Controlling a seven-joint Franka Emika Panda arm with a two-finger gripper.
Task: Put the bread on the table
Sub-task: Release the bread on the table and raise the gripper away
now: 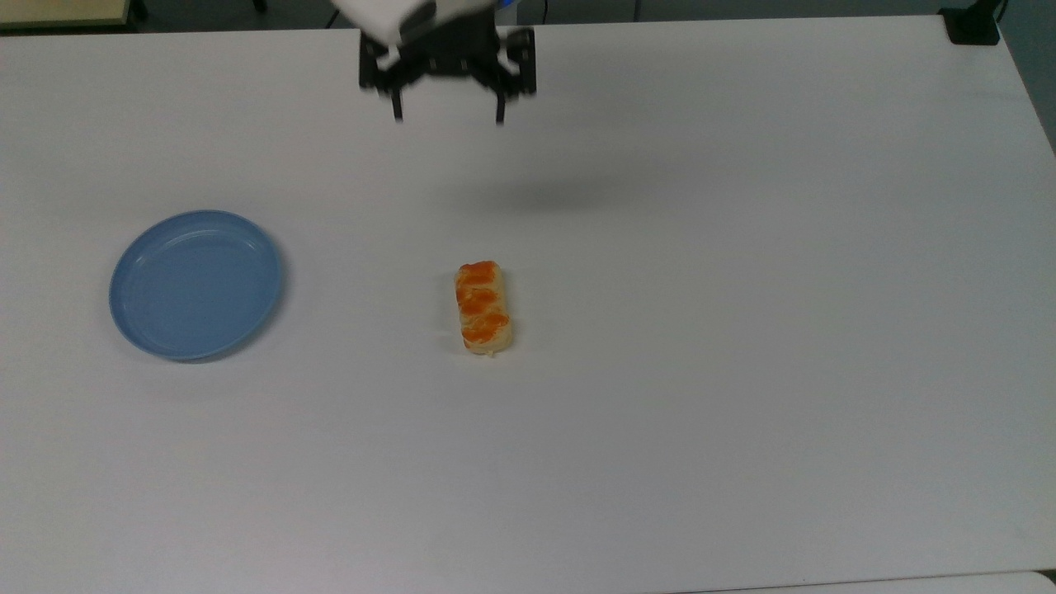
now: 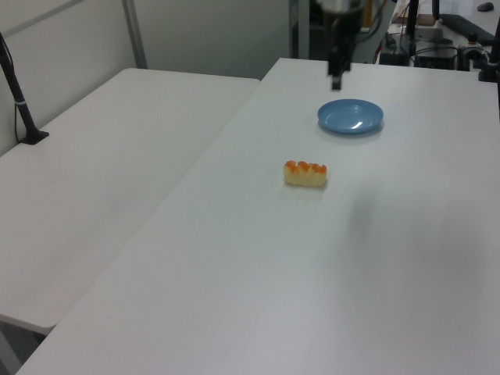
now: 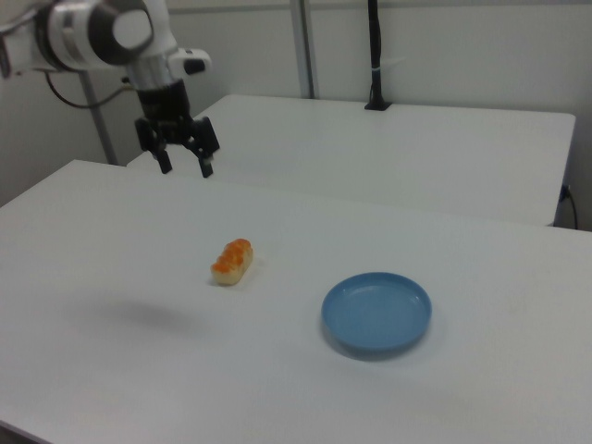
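Note:
The bread (image 1: pixel 483 308), a small pale-tan roll with orange glazed patches, lies flat on the white table (image 1: pixel 742 330) near its middle; it also shows in the left view (image 2: pixel 305 173) and the right view (image 3: pixel 232 262). Nothing touches it. My gripper (image 1: pixel 448 114) hangs high above the table toward the top view's upper edge, well away from the bread, open with nothing between its fingers. The right view shows the gripper (image 3: pixel 185 169) raised above and behind the bread, fingers spread; it hangs near the top of the left view (image 2: pixel 336 82).
A round blue plate (image 1: pixel 196 284) with nothing in it sits on the table to the top view's left of the bread, also seen as the plate (image 3: pixel 376 311) in the right view. A second white table (image 2: pixel 101 180) stands alongside. A black post (image 2: pixel 17 98) rises from it.

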